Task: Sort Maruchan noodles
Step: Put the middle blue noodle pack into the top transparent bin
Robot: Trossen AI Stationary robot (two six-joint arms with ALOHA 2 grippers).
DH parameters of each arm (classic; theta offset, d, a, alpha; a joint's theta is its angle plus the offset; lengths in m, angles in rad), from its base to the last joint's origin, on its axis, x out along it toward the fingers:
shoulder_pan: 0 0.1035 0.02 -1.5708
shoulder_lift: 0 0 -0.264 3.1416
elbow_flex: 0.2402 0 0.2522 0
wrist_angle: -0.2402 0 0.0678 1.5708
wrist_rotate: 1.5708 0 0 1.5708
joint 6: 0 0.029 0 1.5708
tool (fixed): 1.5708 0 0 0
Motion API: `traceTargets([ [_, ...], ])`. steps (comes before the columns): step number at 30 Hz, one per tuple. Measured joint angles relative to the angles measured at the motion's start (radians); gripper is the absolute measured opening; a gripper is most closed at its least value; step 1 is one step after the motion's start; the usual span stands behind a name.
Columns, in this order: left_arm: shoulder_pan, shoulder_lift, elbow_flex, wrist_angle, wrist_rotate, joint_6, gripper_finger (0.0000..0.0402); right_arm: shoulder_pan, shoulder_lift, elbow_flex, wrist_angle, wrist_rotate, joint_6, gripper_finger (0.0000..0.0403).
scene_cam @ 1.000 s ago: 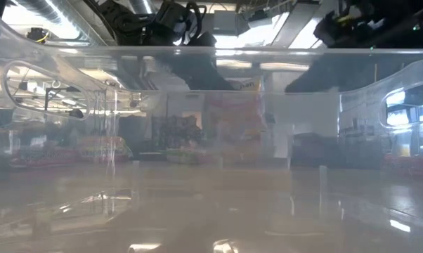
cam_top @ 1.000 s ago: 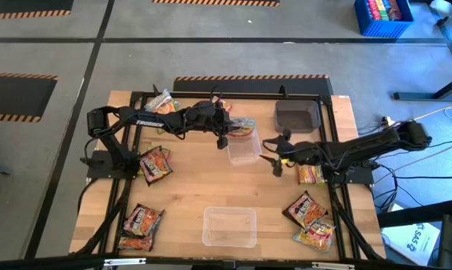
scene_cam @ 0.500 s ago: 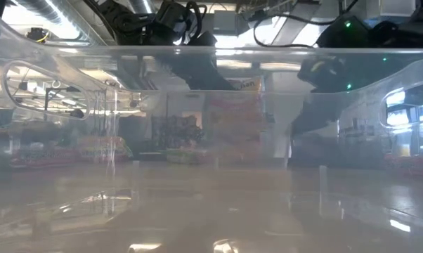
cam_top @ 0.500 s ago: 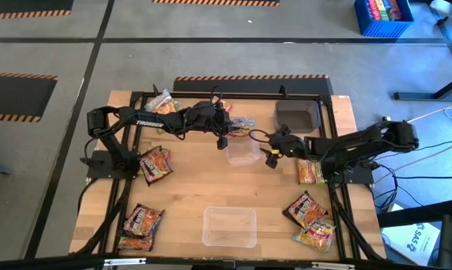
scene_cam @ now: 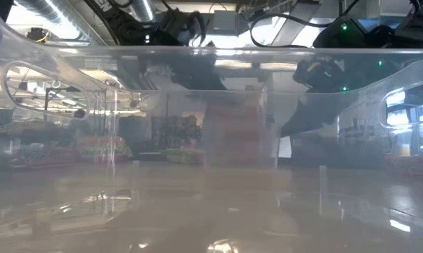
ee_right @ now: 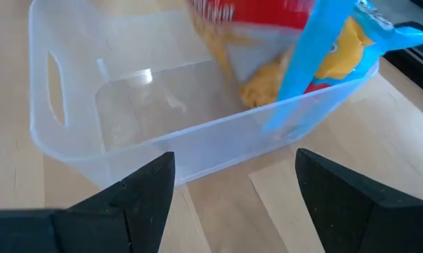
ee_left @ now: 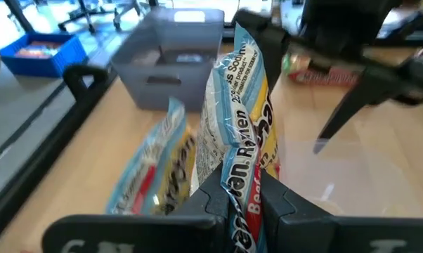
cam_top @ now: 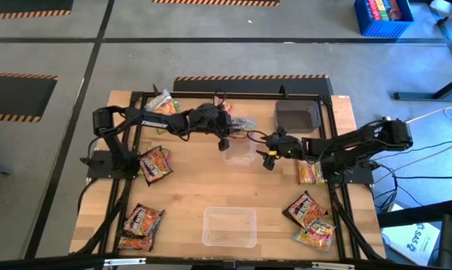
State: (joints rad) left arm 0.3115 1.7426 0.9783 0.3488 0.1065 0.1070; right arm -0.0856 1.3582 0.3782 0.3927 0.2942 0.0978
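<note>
The right claw (cam_top: 265, 159) has swung in beside the clear tub (cam_top: 242, 150) — apparently still spread.

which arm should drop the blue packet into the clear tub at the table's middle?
Left, most likely. The left gripper is already shut on the pale blue-orange ramen packet, right by the clear tub. The right gripper is open and empty beside that tub, so it would need a handover first.
</note>
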Motion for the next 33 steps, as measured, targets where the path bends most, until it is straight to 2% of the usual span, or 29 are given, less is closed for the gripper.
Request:
traceTargets([
  [15, 0.003, 0.022, 0.000, 0.000, -0.016, 0.029, 0.0021, 0.000, 0.000, 0.000, 0.003, -0.025, 0.000, 0.0275],
  [21, 0.011, 0.091, -0.001, 0.015, -0.018, 0.034, 0.0021, 0.000, -0.001, 0.000, 0.003, -0.026, 0.000, 0.0275],
  [29, 0.011, 0.122, 0.000, 0.012, -0.089, 0.006, 0.0021, 0.000, -0.001, 0.000, 0.002, -0.026, 0.000, 0.0275],
  [33, 0.007, 0.119, 0.000, 0.008, -0.075, 0.021, 0.0036, 0.000, -0.001, 0.000, 0.002, -0.026, 0.000, 0.0275],
])
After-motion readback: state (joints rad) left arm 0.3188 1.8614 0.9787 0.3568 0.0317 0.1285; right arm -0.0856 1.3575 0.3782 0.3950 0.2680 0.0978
